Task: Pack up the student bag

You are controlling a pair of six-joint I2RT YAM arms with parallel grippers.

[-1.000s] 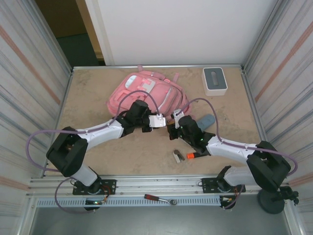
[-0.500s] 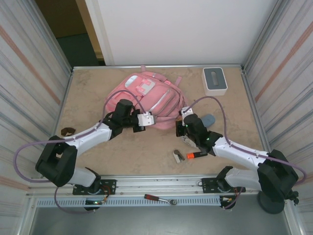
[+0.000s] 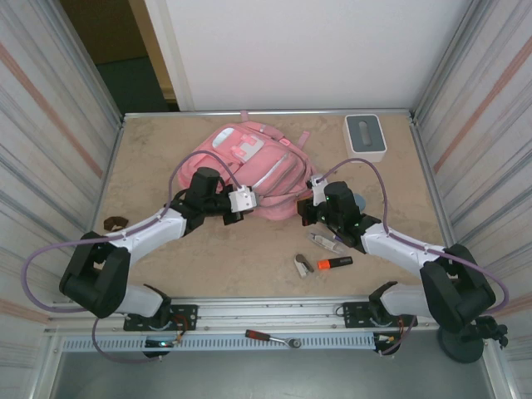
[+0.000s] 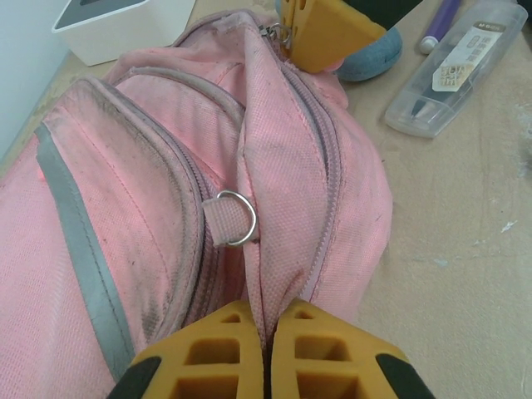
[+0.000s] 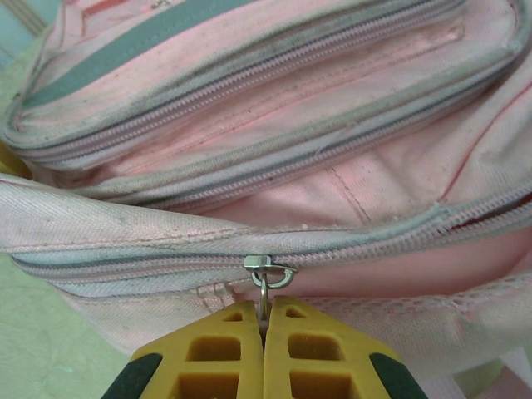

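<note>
Left gripper (image 4: 268,324), at the near-left edge of the student bag (image 3: 249,162), had its yellow fingers pressed together on a fold of pink fabric beside the main zip line, near a metal D-ring (image 4: 237,218). Student bag lay front-up on the table (image 3: 249,258), between the two grippers. At the bag's near-right edge, the right gripper (image 5: 264,320) was pinched shut on the small metal zipper pull (image 5: 264,287). Right of the bag lay a clear pencil case (image 4: 453,66), an orange highlighter (image 3: 334,263) and, farther back, a white box (image 3: 365,137). The step appeared to be closing the main compartment. Doing it well would likely mean the left grip holding the fabric taut while the right drew the pull along the zip line, not away from it. That way the slider could run without bunching and the pull would not slip free.
</note>
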